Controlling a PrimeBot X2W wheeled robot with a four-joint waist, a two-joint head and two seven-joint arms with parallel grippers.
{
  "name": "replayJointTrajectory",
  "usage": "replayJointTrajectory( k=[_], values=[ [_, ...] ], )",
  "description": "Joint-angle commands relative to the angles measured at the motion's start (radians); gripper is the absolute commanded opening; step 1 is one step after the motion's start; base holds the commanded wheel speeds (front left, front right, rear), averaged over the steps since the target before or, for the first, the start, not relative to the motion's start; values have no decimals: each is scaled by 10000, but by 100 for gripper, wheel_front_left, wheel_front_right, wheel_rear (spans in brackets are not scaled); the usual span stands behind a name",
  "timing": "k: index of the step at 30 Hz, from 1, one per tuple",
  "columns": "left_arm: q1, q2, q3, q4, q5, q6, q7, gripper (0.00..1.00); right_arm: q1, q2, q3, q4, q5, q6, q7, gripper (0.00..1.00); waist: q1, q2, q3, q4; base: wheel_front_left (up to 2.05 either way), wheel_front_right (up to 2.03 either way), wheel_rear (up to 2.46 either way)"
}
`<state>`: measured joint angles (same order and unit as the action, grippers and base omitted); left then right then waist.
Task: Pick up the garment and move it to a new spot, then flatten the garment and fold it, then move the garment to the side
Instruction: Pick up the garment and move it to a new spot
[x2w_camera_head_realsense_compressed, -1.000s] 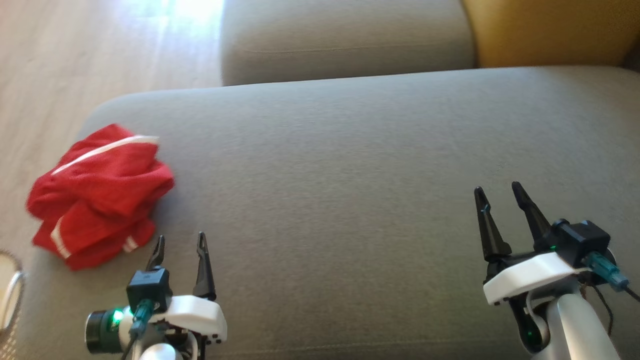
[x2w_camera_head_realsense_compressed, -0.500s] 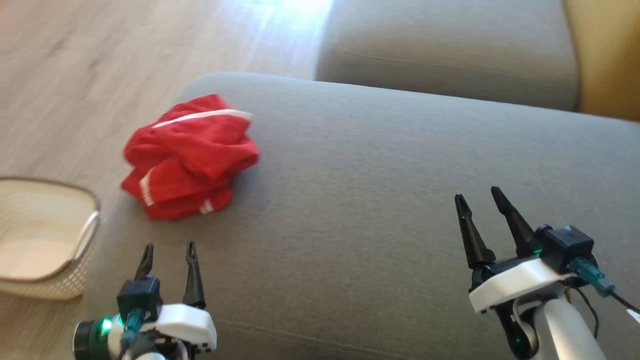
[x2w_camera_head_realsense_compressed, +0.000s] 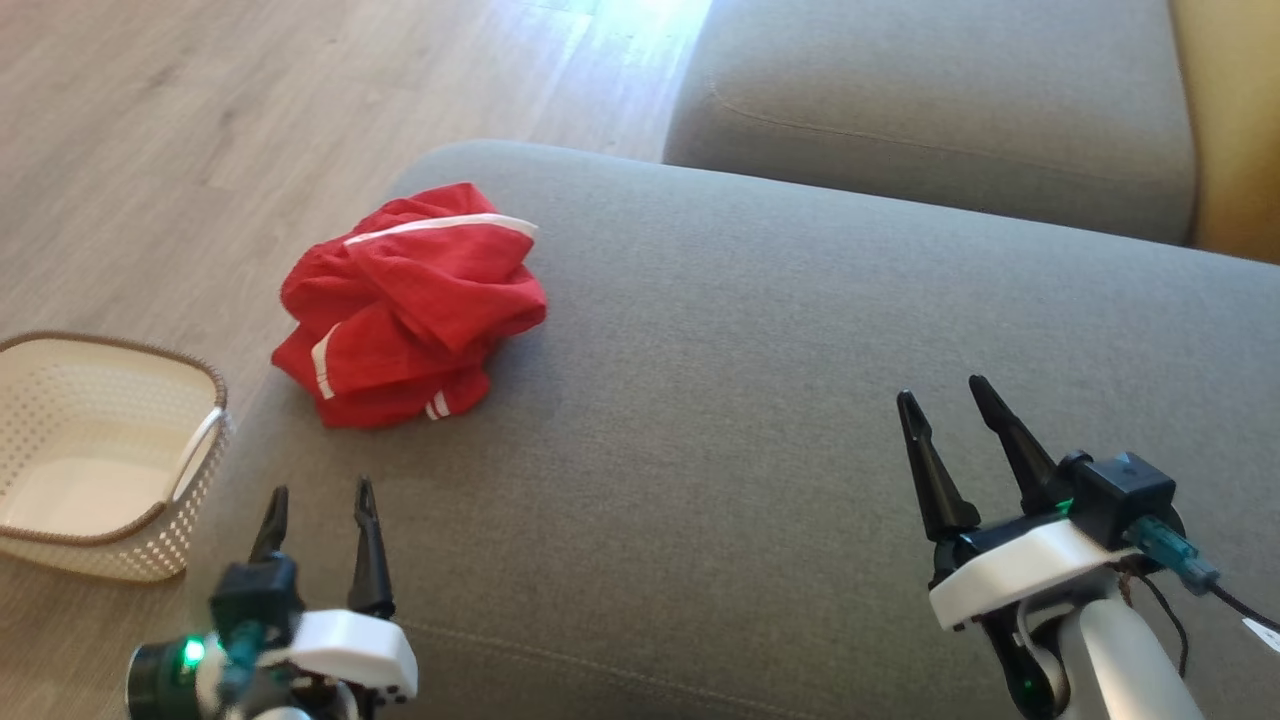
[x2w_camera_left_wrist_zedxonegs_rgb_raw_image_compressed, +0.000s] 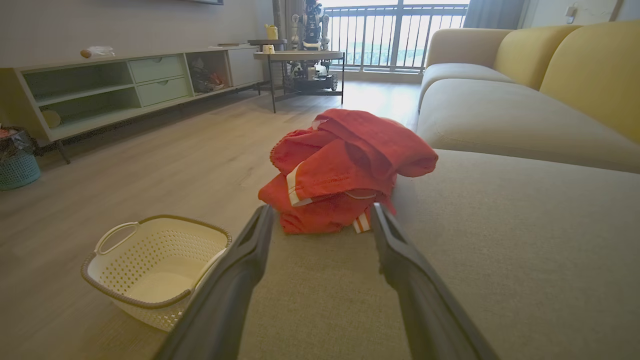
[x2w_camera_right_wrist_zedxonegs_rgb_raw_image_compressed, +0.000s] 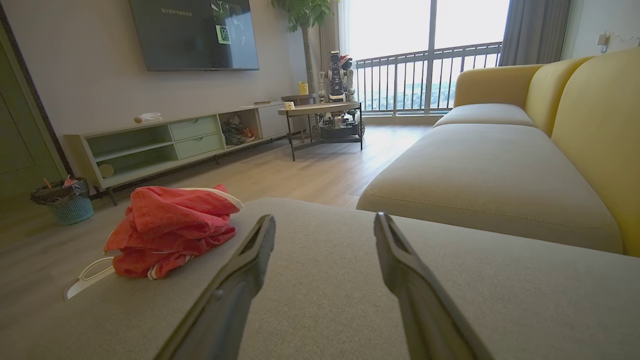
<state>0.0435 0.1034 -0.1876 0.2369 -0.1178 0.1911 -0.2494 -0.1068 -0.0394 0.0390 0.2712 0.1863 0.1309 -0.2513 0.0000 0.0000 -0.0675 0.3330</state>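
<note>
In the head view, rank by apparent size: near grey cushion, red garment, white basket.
1. Near grey cushion: largest.
2. Red garment and white basket: alike; basket is cut off by the frame, so not ranked.

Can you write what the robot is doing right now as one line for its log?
stage: before pickup | garment: crumpled on sofa | left gripper: open, near garment | right gripper: open, empty
</note>
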Motion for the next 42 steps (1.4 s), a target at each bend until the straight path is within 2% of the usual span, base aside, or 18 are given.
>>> replayJointTrajectory(
  k=[1, 5, 11, 16, 22, 24, 30, 38, 39, 40, 42],
  values=[
    [-373, 128, 407, -404, -83, -93, -124, 100, -167, -108, 228, -360, 35, -2, -105, 100, 0, 0, 32, -81, 0, 0, 0],
    [-485, 282, 696, -518, -381, -300, -124, 100, -192, -108, 185, -407, -67, -2, -105, 100, 0, 0, 208, -339, 0, 0, 0],
    [-1407, 1062, 1146, -1049, -836, -832, 496, 100, -534, -108, 89, -728, -433, -2, -105, 100, 0, 0, 1038, -927, 0, 0, 0],
    [-2642, 1952, 1747, -1145, -1416, -1261, 1782, 100, -971, -108, -34, -1054, -712, -2, -105, 100, 0, 0, 1829, -1287, 0, 0, 0],
    [-4232, 2925, 1871, -100, -2112, -2168, 3673, 100, -1390, -108, -132, -1300, -946, -2, -64, 100, 0, 0, 2583, -1590, 0, 0, 0],
    [-4719, 3084, 1844, 379, -2383, -2433, 4220, 100, -1465, -108, -131, -1348, -991, -2, -52, 100, 0, 0, 2766, -1670, 0, 0, 0],
    [-5780, 3331, 1620, 1786, -2848, -2813, 5302, 100, -1553, -108, -67, -1478, -1350, -2, -40, 100, 0, 0, 3156, -1871, 0, 0, 0],
    [-6853, 3368, 1429, 3425, -3092, -2959, 5638, 100, -1605, -108, 36, -1599, -1386, -2, -14, 100, 0, 0, 3426, -1992, 0, 0, 0],
    [-6970, 3371, 1381, 3662, -3104, -2976, 5689, 55, -1614, -108, 48, -1609, -1386, -2, -9, 100, 0, 0, 3447, -2009, 0, 0, 0],
    [-7092, 3403, 1358, 3884, -3099, -2987, 5665, 0, -1626, -108, 67, -1617, -1384, -2, -3, 100, 0, 0, 3468, -2032, 0, 0, 0],
    [-7299, 3475, 1298, 4256, -3027, -3000, 5498, 0, -1648, -108, 106, -1616, -1367, -2, 2, 100, 0, 0, 3481, -2080, 0, 0, 0]
  ],
)
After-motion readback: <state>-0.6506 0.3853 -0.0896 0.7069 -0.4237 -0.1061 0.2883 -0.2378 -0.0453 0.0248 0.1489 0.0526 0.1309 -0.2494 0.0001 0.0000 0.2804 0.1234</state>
